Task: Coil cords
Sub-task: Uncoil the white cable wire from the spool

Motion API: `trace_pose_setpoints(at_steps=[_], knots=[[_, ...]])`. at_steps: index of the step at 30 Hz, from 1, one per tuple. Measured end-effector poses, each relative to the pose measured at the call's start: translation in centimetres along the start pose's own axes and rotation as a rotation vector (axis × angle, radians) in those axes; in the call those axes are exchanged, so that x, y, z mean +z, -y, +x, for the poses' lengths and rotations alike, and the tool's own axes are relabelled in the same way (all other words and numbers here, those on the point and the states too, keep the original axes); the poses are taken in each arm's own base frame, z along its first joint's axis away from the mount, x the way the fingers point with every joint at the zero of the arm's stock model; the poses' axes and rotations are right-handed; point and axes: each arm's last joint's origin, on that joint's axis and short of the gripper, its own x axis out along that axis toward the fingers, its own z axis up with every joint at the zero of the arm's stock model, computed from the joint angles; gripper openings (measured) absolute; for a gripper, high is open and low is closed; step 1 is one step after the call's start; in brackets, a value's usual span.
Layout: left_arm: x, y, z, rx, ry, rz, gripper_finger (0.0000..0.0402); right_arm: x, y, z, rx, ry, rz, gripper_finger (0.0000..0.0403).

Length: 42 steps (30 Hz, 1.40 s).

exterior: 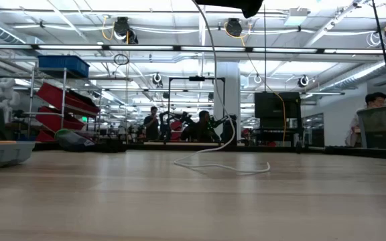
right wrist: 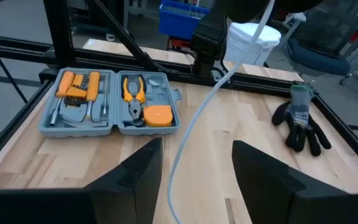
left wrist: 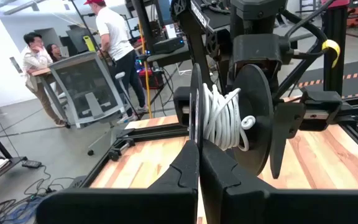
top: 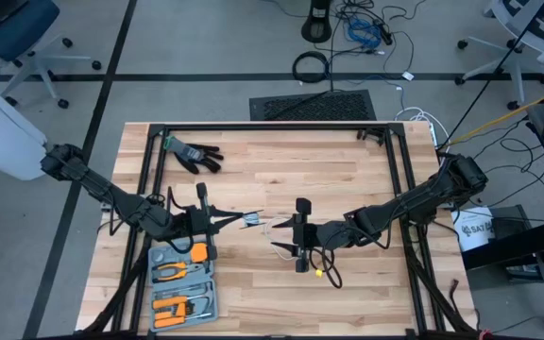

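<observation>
A black spool (left wrist: 225, 118) made of two discs has white cord wound between them. It stands on edge at the tips of my left gripper (left wrist: 199, 155), which is shut and reaches in level from the table's left (top: 246, 219). Loose white cord (right wrist: 191, 130) runs from there through the gap of my right gripper (right wrist: 197, 180), clear of both fingers. That gripper is open and faces the left one near the table's middle (top: 289, 231). In the low view the cord (exterior: 214, 100) hangs down, and its slack end (exterior: 240, 169) lies on the tabletop. My left gripper pinches the rim of the spool's nearer disc (left wrist: 194, 134) between its two fingertips, which hide the exact spot. The fingers come in level from the table's left. The spool is lifted clear of the table and stands on edge.
An open grey tool case (top: 182, 283) with orange tools lies at the near left. A black glove (top: 195, 153) lies at the far left. Black frame rails (top: 263, 127) border the table. People stand by a chair (left wrist: 86, 93) beyond the table.
</observation>
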Motion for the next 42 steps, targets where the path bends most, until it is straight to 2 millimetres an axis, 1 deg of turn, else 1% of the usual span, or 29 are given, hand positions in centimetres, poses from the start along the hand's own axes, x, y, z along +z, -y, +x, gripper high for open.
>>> trace_pose_setpoints(at_steps=[10,17,19,21,24,27,29,32,36,42], knots=[[0.0,-0.1,0.1,0.004,-0.002,0.0,0.0,-1.0,-0.4,2.0,-0.021,0.026,0.024,0.0171],[-0.2,0.0,0.1,0.0,-0.019,0.016,0.0,-0.8,0.1,2.1,-0.075,0.043,0.037,0.0166],[-0.2,0.0,0.1,0.0,-0.02,0.017,0.0,-0.8,0.1,2.1,-0.074,0.044,0.041,0.0152],[-0.2,0.0,0.1,0.0,-0.02,0.017,0.0,-0.8,0.1,2.1,-0.075,0.039,0.047,0.0129],[-0.2,0.0,0.1,0.0,-0.02,0.017,0.0,-0.9,0.1,2.1,-0.076,0.035,0.048,0.0084],[-0.2,0.0,0.1,0.0,-0.02,0.017,0.0,-1.0,0.1,2.1,-0.076,0.027,0.045,0.0031],[-0.3,0.0,0.1,0.0,-0.023,0.019,0.0,-1.1,0.1,2.1,-0.077,0.018,0.039,0.0008],[-0.5,0.0,0.1,-0.005,-0.042,0.041,0.0,-1.1,0.3,1.9,-0.082,-0.005,0.045,0.0008],[-1.0,0.1,0.0,-0.016,-0.087,0.107,0.0,-0.5,0.6,1.0,-0.083,0.002,0.066,0.0002],[-1.5,0.1,0.0,0.006,-0.134,0.146,0.0,1.1,0.8,-1.0,-0.088,0.042,0.079,0.0002]])
